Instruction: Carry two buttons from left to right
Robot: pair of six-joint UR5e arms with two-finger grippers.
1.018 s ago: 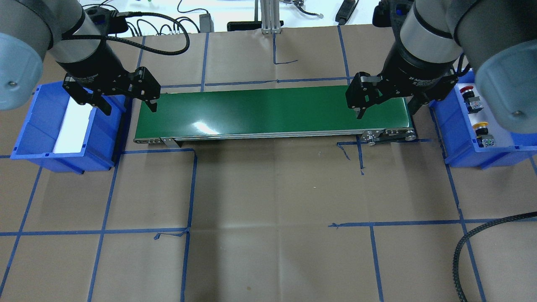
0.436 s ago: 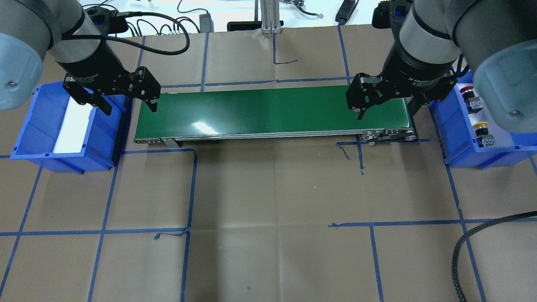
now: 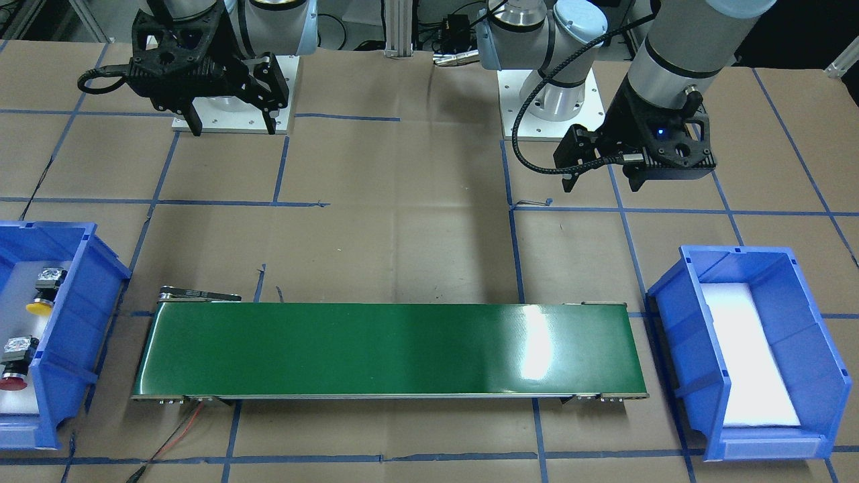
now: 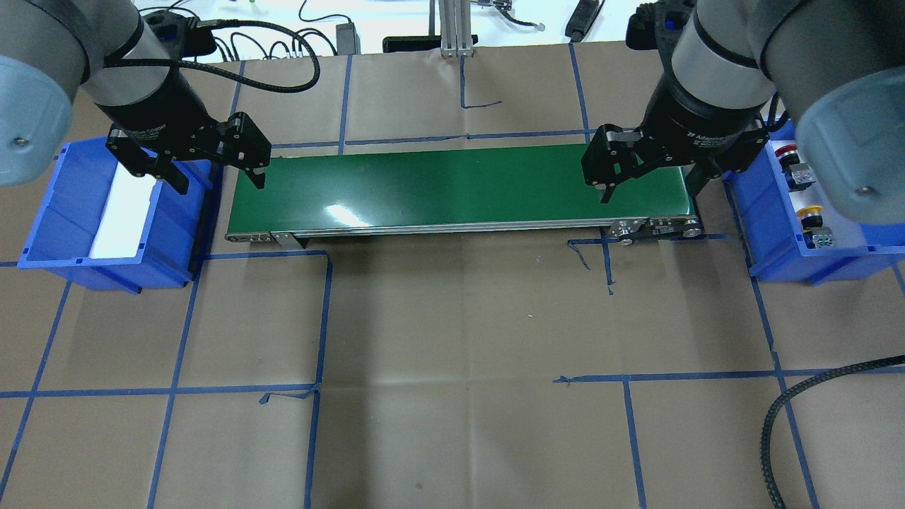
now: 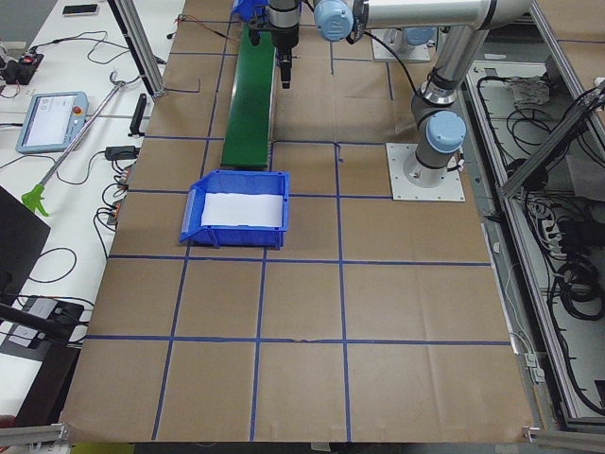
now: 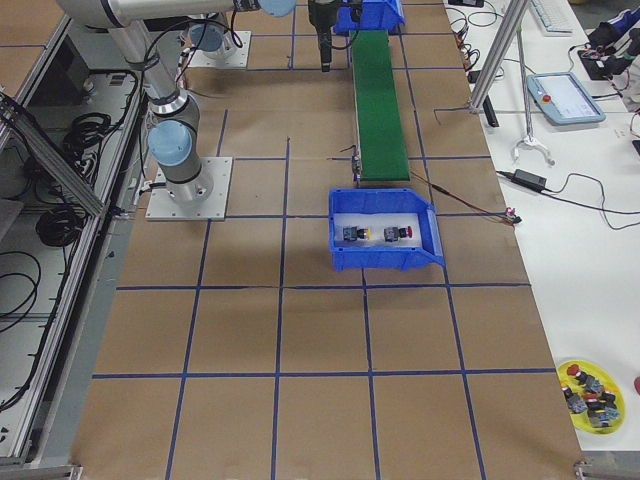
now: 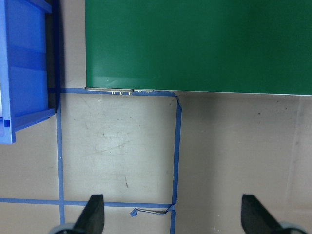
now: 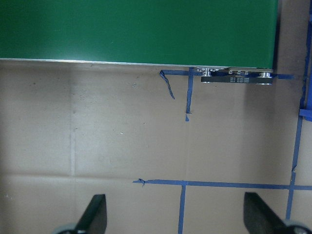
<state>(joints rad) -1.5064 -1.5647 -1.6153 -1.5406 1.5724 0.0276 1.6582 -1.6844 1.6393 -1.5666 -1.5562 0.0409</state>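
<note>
The red button and the yellow button lie in the blue bin at the right end of the conveyor. Both also show in the front view, yellow and red. My right gripper is open and empty, hanging above the paper in front of the belt's right part, left of that bin. My left gripper is open and empty, above the paper in front of the belt's left part. The left blue bin holds only a white liner. Both wrist views show spread fingers with nothing between them.
The green conveyor belt runs between the two bins with nothing on it. Brown paper with blue tape lines covers the table. A black cable curls at the front right. Cables and gear lie along the far edge.
My right arm has shifted very slightly to the left. The left arm, both bins and the buttons have not moved.
</note>
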